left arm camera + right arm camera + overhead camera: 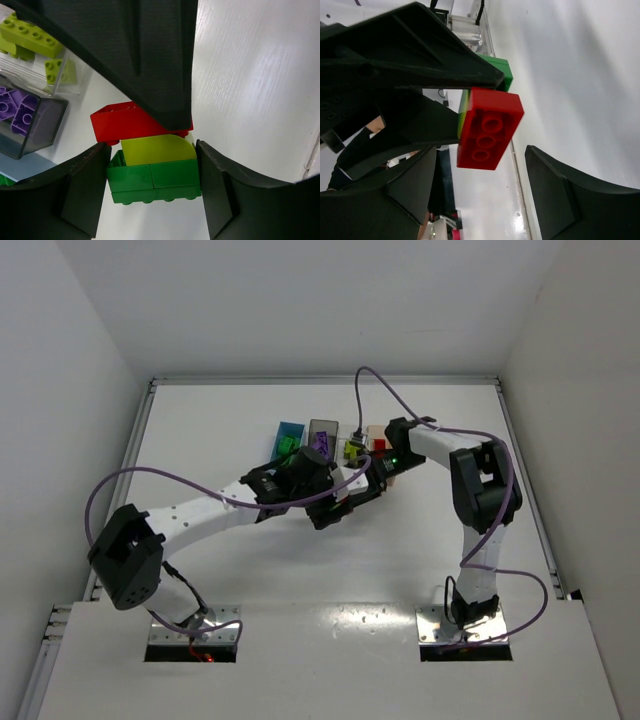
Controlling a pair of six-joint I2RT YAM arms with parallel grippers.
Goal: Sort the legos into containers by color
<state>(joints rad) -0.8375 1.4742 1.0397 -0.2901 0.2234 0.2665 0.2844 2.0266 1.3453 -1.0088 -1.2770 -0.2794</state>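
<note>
Left gripper (pixel 152 172) was clamped on the green lego (pixel 155 181) at the base of a stack, with a yellow-green piece (pixel 157 149) and a red brick (pixel 490 127), over the table (pixel 300 570) near the dark grey bin (pixel 322 430). Right gripper (pixel 480 150) gaped wide around the red brick; contact unclear.

Left arm (pixel 190 515), right arm (pixel 478 485), bins (pixel 322 424) beyond

Brick stack (pixel 155 172) between the left tool's (pixel 152 186) fingers, just before the row of bins (pixel 322 426)
</note>
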